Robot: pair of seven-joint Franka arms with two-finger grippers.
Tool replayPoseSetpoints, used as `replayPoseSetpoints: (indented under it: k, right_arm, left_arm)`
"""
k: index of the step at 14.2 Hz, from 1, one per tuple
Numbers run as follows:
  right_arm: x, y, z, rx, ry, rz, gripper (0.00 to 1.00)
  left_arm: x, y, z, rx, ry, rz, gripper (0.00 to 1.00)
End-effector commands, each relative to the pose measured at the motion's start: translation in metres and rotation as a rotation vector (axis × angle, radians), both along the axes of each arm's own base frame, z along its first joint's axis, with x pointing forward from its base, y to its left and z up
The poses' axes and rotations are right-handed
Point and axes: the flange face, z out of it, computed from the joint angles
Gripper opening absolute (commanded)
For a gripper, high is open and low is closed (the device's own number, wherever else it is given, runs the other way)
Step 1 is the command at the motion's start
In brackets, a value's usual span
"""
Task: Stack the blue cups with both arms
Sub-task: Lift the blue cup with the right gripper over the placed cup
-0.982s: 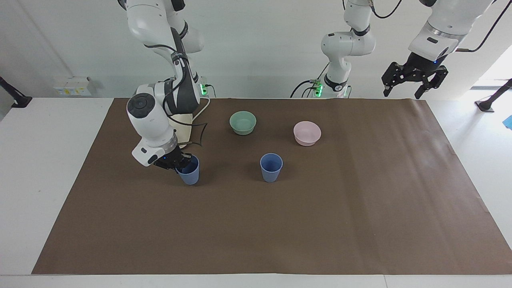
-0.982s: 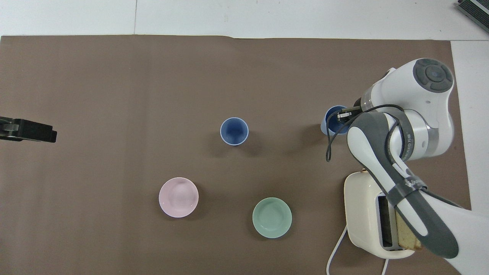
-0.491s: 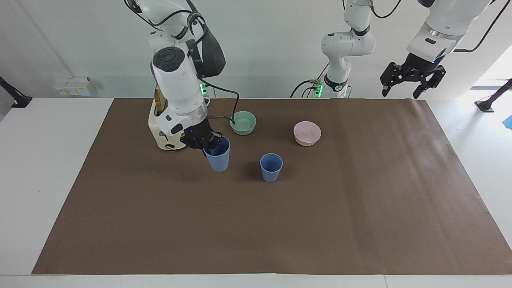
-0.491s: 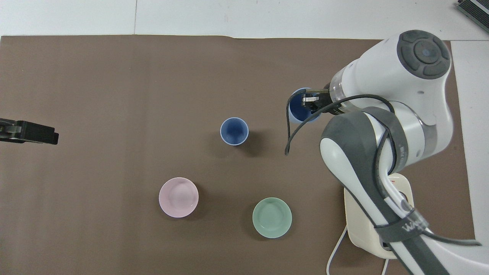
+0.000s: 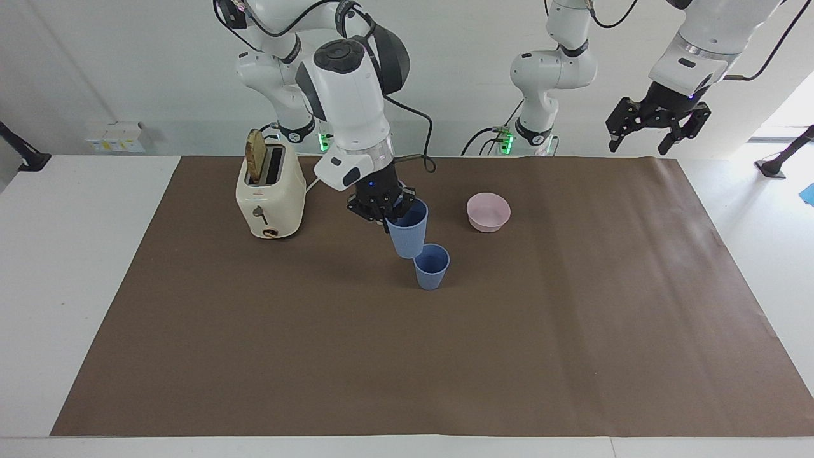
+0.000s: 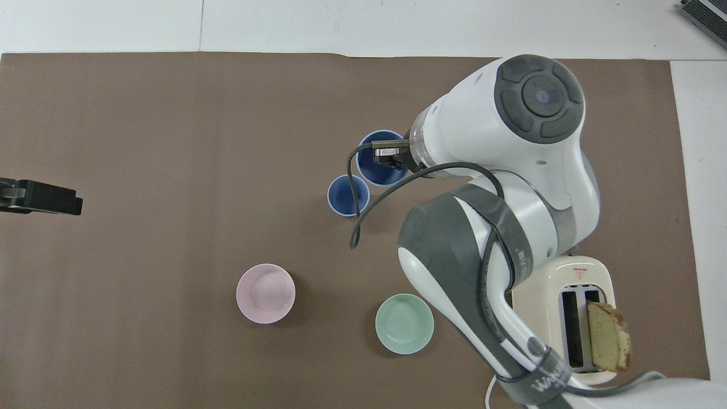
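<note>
One blue cup (image 5: pixel 431 267) stands upright on the brown mat (image 5: pixel 445 369) at mid-table; it also shows in the overhead view (image 6: pixel 348 195). My right gripper (image 5: pixel 385 215) is shut on the rim of the second blue cup (image 5: pixel 408 230), one finger inside it. It holds this cup in the air, slightly tilted, with its base just above the standing cup's rim and offset toward the right arm's end. The held cup (image 6: pixel 379 160) and right gripper (image 6: pixel 389 156) also show in the overhead view. My left gripper (image 5: pixel 639 150) waits open, raised over the mat's edge at the left arm's end.
A cream toaster (image 5: pixel 270 194) with a bread slice (image 5: pixel 255 164) stands near the right arm's base. A pink bowl (image 5: pixel 488 212) sits nearer to the robots than the standing cup. A mint-green bowl (image 6: pixel 404 324) shows only in the overhead view, beside the pink bowl (image 6: pixel 266 293).
My right gripper has lifted one blue cup off the mat and carried it toward the standing cup, now almost over it. The left arm has hardly moved.
</note>
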Motion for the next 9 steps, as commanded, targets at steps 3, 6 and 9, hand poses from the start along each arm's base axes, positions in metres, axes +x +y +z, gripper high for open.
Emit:
replayPoseSetpoints:
  k: [3,6,9]
  right_arm:
    - [0.006,0.049,-0.041,0.025,0.012,0.001,0.0]
    - [0.01,0.049,-0.06,0.017,0.037,-0.002,0.0]
    - [0.009,0.05,-0.066,0.013,0.052,-0.011,0.0]
  left_arm:
    - [-0.007,0.008,0.001,-0.006,0.008,0.023,1.0]
    - [-0.007,0.008,0.001,-0.006,0.008,0.023,1.0]
    - [-0.008,0.008,0.001,-0.006,0.007,0.023,1.0]
